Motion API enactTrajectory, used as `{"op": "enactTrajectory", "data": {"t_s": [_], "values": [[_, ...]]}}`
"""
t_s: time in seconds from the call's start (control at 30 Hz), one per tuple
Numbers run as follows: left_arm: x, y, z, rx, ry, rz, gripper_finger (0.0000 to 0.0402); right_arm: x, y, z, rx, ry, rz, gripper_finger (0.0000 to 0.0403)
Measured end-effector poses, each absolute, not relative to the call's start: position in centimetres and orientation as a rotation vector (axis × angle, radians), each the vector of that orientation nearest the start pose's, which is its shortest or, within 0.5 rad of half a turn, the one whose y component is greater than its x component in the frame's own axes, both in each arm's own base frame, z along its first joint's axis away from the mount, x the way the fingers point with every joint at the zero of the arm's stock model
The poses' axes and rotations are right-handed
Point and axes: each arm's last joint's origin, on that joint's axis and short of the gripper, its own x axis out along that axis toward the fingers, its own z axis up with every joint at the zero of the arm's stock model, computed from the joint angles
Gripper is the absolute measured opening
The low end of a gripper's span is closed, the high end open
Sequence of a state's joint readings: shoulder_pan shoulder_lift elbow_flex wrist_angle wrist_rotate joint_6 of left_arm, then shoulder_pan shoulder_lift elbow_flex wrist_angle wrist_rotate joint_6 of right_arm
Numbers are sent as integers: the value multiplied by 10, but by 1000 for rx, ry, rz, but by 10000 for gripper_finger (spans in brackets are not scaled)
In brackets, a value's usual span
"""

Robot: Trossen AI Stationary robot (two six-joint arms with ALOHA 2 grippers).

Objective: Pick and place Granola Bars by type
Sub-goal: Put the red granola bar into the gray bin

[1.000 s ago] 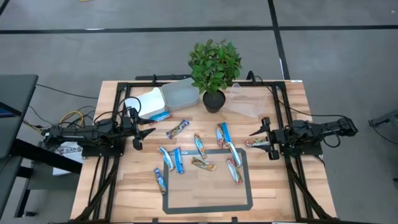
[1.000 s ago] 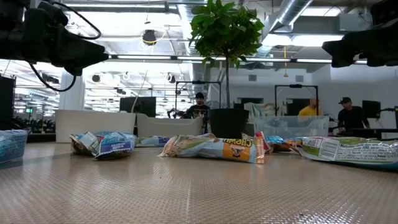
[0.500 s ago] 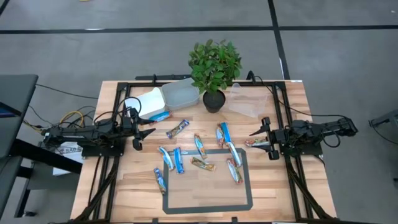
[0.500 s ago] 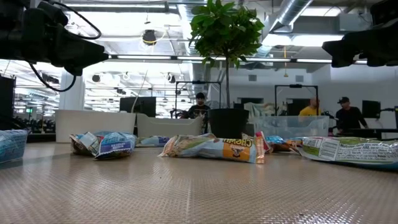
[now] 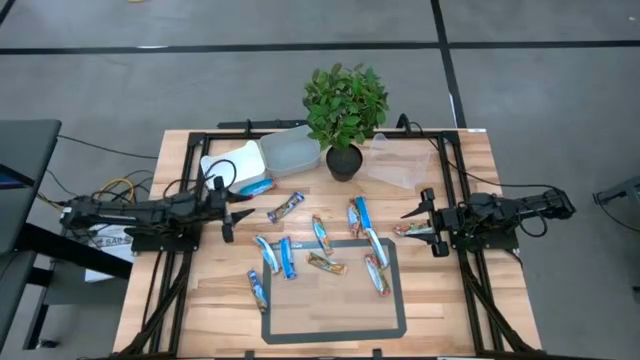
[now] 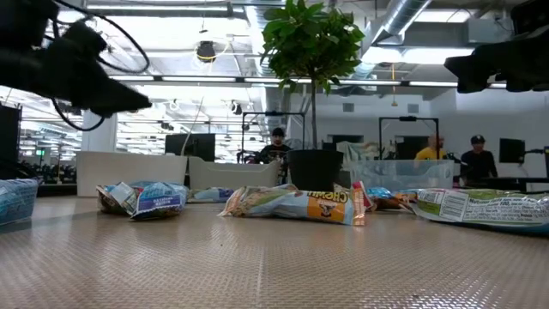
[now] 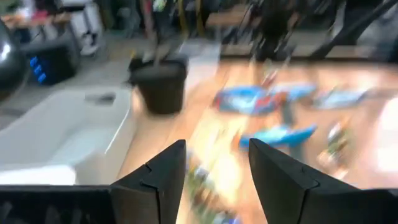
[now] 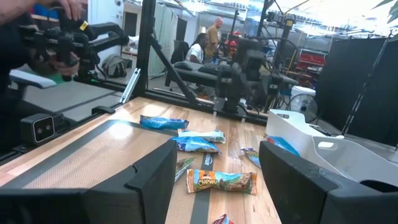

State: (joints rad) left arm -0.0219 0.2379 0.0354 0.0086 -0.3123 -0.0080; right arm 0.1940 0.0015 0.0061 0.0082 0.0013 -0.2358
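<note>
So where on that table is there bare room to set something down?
The lower part of the dark-taped rectangle is bare, as is the front right corner below the right gripper. The middle is crowded with granola bars, and the plant and tubs fill the back.

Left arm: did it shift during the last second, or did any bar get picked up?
The left gripper has moved a little toward the table's middle, nearer the granola bars, with its fingers apart and empty; the left wrist view is motion-blurred. No bar was gripped or released. The right gripper stayed put at the right side, open and empty, and the bars lie where they were.
</note>
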Motion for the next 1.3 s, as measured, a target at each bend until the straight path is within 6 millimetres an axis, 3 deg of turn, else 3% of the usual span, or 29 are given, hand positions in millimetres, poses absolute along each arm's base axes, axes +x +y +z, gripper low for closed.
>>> {"op": "enactTrajectory", "data": {"t_s": [0.27,0.43,0.8,1.03,1.3], "values": [[132,10,163,60,420,442,169,96,19,166,-234,-35,191,224],[158,11,169,108,595,516,169,96,19,166,-234,-35,190,224],[214,15,158,189,955,635,169,96,19,166,-234,-36,191,224],[225,26,145,217,1123,697,169,96,19,166,-234,-35,191,224],[218,37,139,234,1212,751,169,96,19,166,-234,-36,191,224]]}}
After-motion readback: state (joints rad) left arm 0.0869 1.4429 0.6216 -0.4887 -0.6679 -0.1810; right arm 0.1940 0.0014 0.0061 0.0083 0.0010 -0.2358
